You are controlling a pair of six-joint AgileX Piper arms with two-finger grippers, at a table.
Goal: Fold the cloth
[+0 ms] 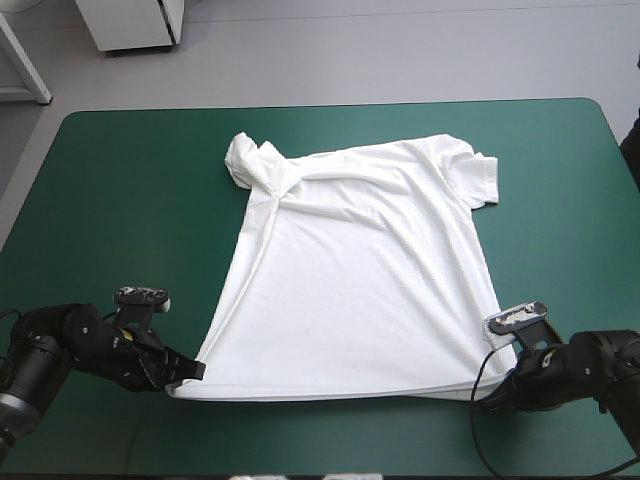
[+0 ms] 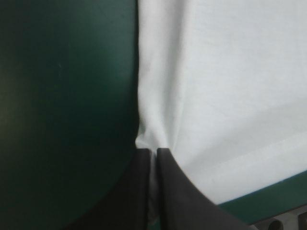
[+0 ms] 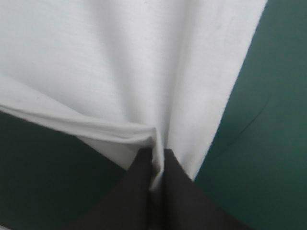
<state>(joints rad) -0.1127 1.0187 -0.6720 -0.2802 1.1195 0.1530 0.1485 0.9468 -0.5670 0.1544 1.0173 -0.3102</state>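
- We see the T-shirt [image 1: 360,290] lying spread on the teal-green cover [image 1: 110,210], around the middle of the table. Its hem runs along the near edge and its shoulders point to the far edge.
- The left gripper [image 1: 192,370] sits low at the near-left hem corner. In the left wrist view its black fingers [image 2: 180,196] are pressed almost together, with a thin strip of white cloth pinched between them.
- The right gripper [image 1: 487,397] holds the near-right hem corner in the same way. Its fingers [image 3: 136,191] are all but closed on a gathered pleat of fabric.
- We judge that the two corners are held so the hem can be handled as one straight edge. A symmetric grip would keep the sheet from skewing when it is lifted or drawn.
- Creases fan out from each pinch, and the body lies mostly smooth. This suggests light tension between the two arms.
- The sleeve at the far left [image 1: 248,160] is bunched and partly turned under, while the one at the far right [image 1: 480,172] lies flat.
- We take it that no fold has been made yet, since the shirt shows in a single layer. Carrying the hem towards the shoulders looks like the natural first fold.
- The crumpled sleeve could leave that fold lumpy on one side.
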